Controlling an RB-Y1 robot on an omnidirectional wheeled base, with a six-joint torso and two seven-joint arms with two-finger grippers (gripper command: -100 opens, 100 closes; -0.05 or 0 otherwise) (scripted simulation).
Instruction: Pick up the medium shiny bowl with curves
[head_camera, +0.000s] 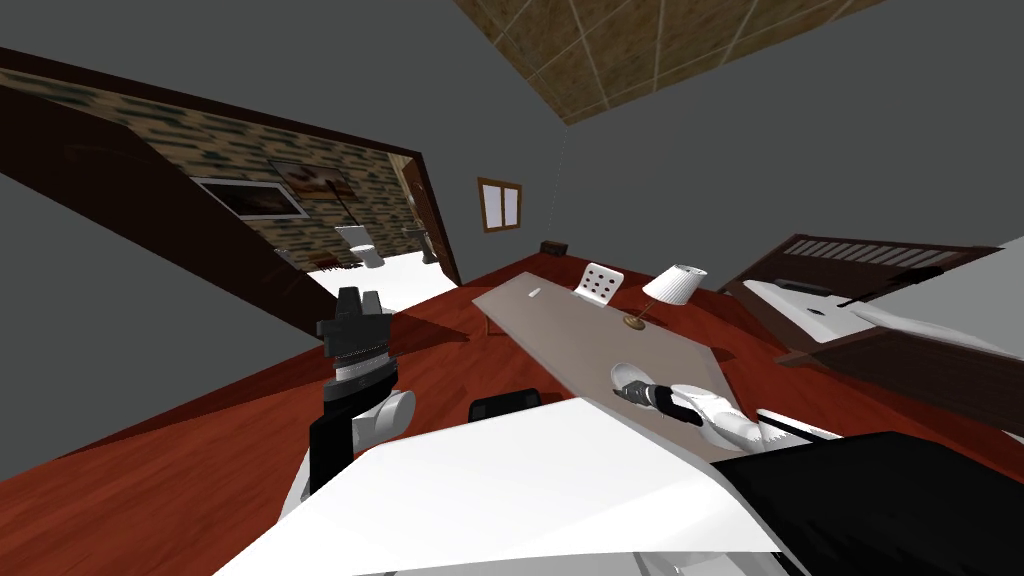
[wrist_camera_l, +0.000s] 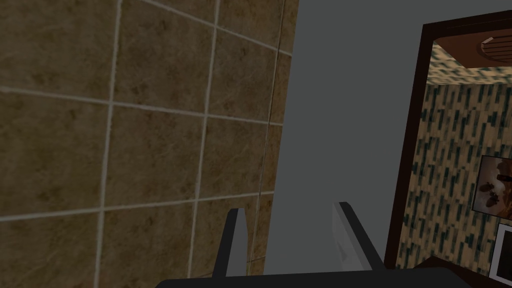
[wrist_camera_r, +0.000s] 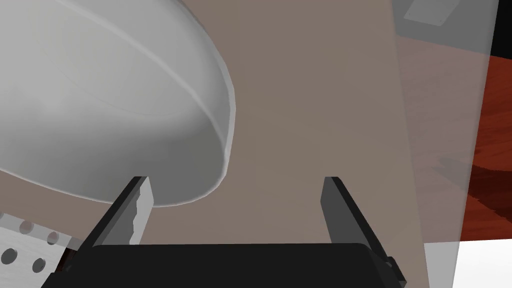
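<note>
Pale grey, the bowl (wrist_camera_r: 100, 100) rests on the brown counter (wrist_camera_r: 310, 100). Our right gripper (wrist_camera_r: 237, 180) is at the bowl's rim, jaws open, perhaps touching it. Our left gripper (wrist_camera_l: 290, 210), well apart from the bowl, has open jaws too.

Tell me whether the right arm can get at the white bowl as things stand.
Probably yes. The right gripper is open right at the bowl, one finger at its wall, with nothing between them on the table; the rim sits off-centre, so a small sideways shift seems needed.
</note>
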